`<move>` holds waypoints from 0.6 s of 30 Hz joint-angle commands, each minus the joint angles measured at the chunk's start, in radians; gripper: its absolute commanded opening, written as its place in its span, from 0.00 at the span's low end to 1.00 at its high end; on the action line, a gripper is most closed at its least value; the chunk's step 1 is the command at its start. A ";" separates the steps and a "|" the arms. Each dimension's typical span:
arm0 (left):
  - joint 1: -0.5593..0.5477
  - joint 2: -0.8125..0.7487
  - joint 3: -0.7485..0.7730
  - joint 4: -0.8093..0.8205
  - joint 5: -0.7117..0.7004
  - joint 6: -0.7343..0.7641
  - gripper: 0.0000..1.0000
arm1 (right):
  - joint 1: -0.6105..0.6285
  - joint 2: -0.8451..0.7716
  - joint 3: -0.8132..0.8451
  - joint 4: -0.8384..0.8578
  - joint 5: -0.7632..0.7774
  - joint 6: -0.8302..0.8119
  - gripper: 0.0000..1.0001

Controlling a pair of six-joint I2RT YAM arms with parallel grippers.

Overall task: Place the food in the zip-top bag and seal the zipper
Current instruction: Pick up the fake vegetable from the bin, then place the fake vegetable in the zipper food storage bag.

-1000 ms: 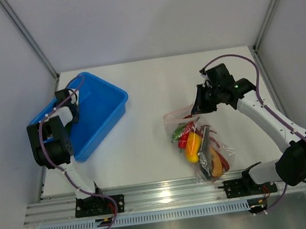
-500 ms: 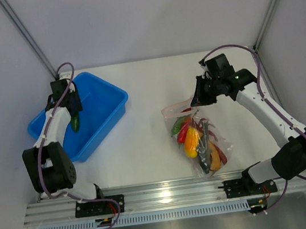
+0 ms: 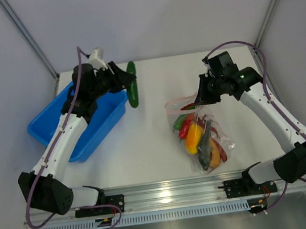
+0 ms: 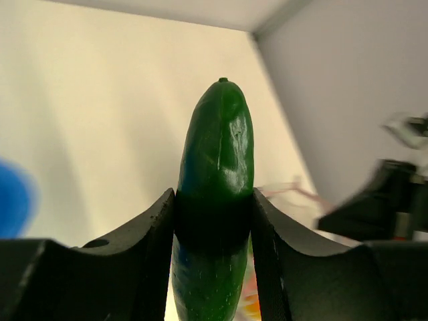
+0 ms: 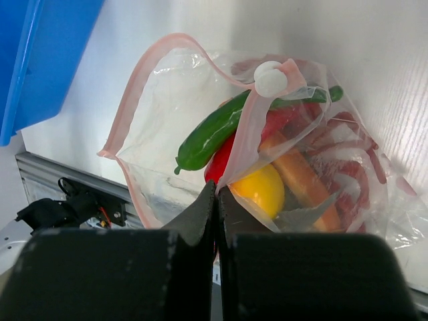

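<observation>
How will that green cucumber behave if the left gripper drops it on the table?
The green cucumber is probably stiff: it juts straight from the left gripper without sagging. Its glossy skin suggests it may slip in the grip. Long and round, it would likely roll on the table.

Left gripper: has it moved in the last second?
Yes. The left gripper went from over the blue bin to past its far right corner, carrying a green vegetable.
</observation>
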 commanded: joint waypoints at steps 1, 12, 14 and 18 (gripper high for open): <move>-0.123 0.046 0.115 0.130 0.111 -0.157 0.01 | 0.013 -0.066 0.009 -0.021 0.035 0.003 0.00; -0.326 0.302 0.367 0.018 0.059 -0.288 0.00 | 0.037 -0.101 0.003 -0.006 0.066 0.029 0.00; -0.346 0.306 0.350 0.058 0.025 -0.295 0.01 | 0.045 -0.101 0.001 -0.003 0.058 0.034 0.00; -0.367 0.374 0.433 0.040 0.005 -0.286 0.01 | 0.054 -0.103 0.003 -0.009 0.054 0.040 0.00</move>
